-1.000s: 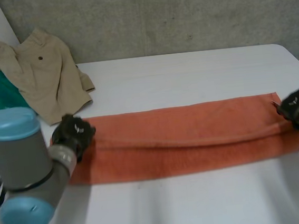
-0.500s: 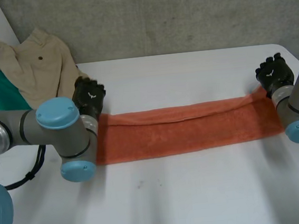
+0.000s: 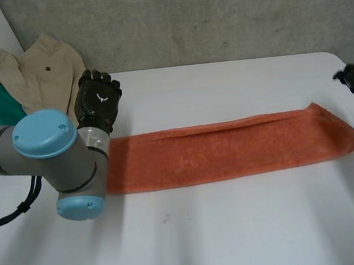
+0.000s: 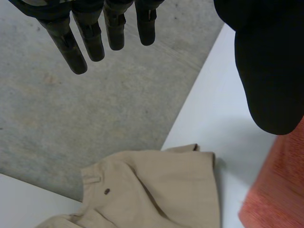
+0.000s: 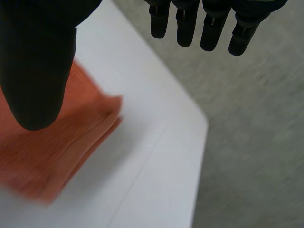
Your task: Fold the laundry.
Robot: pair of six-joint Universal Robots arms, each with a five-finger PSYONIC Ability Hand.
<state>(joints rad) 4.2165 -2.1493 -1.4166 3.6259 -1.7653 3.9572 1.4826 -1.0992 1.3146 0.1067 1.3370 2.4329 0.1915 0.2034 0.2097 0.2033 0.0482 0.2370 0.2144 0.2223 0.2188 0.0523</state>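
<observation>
A long orange terry-cloth towel (image 3: 229,149), nubby and matt, covers part of a smooth white table (image 3: 236,227) with a dull finish, backed by a rough, mottled grey concrete surface (image 3: 216,16). The crumpled beige garment (image 3: 40,77) nearby is of plain flat-woven cloth, and the left arm's light-blue cap (image 3: 44,133) looks like smooth plastic.

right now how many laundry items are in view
3: orange towel across the middle of the table; beige garment heaped at the far left corner; green cloth under it. More may hide beneath.
</observation>
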